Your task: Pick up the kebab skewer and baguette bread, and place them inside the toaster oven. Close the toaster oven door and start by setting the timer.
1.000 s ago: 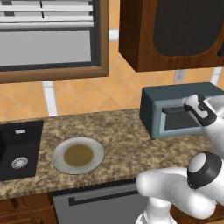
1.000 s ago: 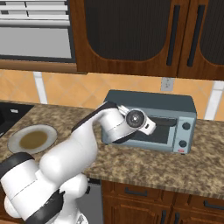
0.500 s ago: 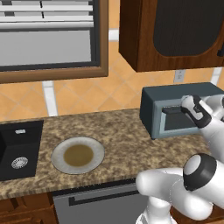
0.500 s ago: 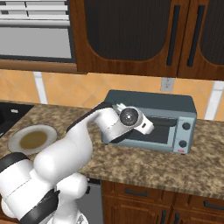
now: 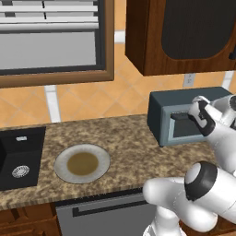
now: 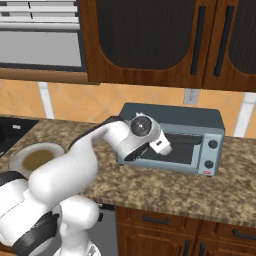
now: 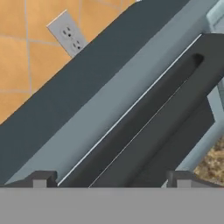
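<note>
The toaster oven (image 6: 172,142) stands on the tabletop (image 6: 170,192) at the right centre of the right base view, its toaster oven door (image 7: 175,113) shut. The claw (image 7: 111,178) hangs just before the door's dark bar handle (image 7: 148,122), fingertips (image 7: 43,178) spread wide, gripping nothing. A plate (image 5: 82,163) lies at lower left.

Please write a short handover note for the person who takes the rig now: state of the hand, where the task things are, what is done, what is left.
Hand: open, holding nothing, at the dark bar handle of the toaster oven door.
Toaster oven: on the counter by the wall, door looks closed.
Plate: left on the counter, bare; kebab skewer and baguette bread cannot be seen, presumably inside.
Left: confirm the door is closed, then set the timer knob.
</note>
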Tool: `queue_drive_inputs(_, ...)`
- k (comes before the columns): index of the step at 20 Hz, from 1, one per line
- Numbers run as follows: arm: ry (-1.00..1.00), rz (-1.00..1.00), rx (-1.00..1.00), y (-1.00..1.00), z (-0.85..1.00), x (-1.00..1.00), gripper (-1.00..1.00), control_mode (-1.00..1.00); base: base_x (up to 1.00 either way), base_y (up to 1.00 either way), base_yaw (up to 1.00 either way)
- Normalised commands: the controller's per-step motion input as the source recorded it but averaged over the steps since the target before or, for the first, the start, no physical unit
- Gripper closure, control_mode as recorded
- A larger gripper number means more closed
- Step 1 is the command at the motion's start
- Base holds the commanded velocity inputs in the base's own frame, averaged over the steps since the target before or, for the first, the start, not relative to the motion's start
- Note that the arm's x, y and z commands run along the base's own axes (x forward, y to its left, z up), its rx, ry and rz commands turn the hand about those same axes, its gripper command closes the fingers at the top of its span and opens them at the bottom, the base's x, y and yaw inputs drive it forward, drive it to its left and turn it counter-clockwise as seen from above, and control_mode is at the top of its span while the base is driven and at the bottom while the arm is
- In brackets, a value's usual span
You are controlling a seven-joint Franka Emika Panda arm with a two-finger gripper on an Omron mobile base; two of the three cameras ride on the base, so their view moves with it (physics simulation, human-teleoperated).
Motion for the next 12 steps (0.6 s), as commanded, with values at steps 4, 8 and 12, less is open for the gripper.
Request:
queue_drive_inputs(4,0.02,-0.19,0.23,-0.08,0.00,-0.03,-1.00,-1.00,0.00,0.00,0.00)
queue_drive_inputs(8,0.03,-0.15,0.25,-0.18,0.00,-0.19,-1.00,-1.00,0.00,0.00,0.00)
queue_drive_inputs(12,0.00,-0.10,0.22,-0.15,0.04,-0.39,-1.00,-1.00,0.00,0.00,0.00)
